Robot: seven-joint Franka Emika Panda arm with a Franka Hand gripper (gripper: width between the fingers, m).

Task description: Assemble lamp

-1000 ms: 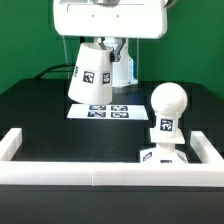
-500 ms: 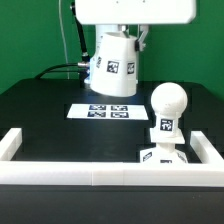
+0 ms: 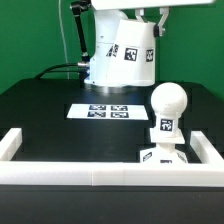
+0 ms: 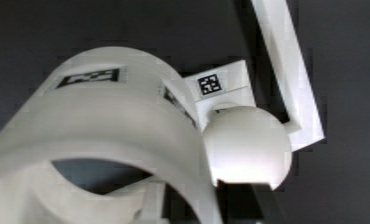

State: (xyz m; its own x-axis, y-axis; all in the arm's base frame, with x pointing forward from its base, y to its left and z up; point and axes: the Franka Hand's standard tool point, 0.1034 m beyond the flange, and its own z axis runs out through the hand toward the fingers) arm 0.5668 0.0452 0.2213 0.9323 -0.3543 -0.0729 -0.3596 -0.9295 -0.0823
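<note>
The pincer (image 3: 133, 15), its fingertips visible near the top of the frame, evidently grips the shade (image 3: 128, 55) and holds it tilted high over the surface's (image 3: 45, 110) far edge, presumably so it clears the bulb (image 3: 167, 104) seated upright on the base (image 3: 165, 154) by the near right corner.

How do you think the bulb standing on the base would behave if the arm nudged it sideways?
The bulb looks top-heavy: a round ball on a narrower neck, upright on the base, so it may tip. If it fell, the ball end would probably roll. It looks like rigid, smooth white plastic, so probably stiff and somewhat slippery.
</note>
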